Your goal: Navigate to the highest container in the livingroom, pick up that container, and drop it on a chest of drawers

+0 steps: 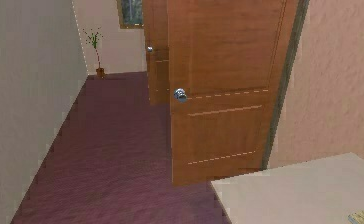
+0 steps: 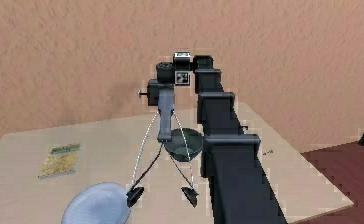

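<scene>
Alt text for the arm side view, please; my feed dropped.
The dark arm reaches out over a beige table, gripper at a dark round thing lying there; whether it holds anything cannot be told. A pale blue bowl and a greenish booklet lie at the left.

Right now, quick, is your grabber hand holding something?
I cannot tell whether the gripper holds anything: a dark round thing lies on the pale beige table at or behind it.

Dark segmented arm point(image 2: 230, 135), seemingly grey tool point(image 2: 162, 194)
</scene>
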{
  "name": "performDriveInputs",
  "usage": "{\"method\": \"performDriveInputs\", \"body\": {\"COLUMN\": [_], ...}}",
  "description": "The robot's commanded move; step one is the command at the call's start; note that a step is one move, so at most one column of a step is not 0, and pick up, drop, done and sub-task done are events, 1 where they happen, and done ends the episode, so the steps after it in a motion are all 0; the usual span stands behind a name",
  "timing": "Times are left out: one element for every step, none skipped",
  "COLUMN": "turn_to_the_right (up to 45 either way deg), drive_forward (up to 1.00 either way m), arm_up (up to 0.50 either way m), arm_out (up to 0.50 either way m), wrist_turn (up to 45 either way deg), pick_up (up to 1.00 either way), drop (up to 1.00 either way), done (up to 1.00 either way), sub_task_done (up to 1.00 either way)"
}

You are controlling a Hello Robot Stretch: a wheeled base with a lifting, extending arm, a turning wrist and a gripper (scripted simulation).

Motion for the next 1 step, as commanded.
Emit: {"method": "performDriveInputs", "body": {"turn_to_the_right": [0.0], "drive_forward": [0.0], "arm_up": [0.0], "arm_out": [0.0], "wrist_turn": [45.0], "pick_up": [0.0], "drop": [0.0], "done": [0.0], "sub_task_done": [0.0]}}
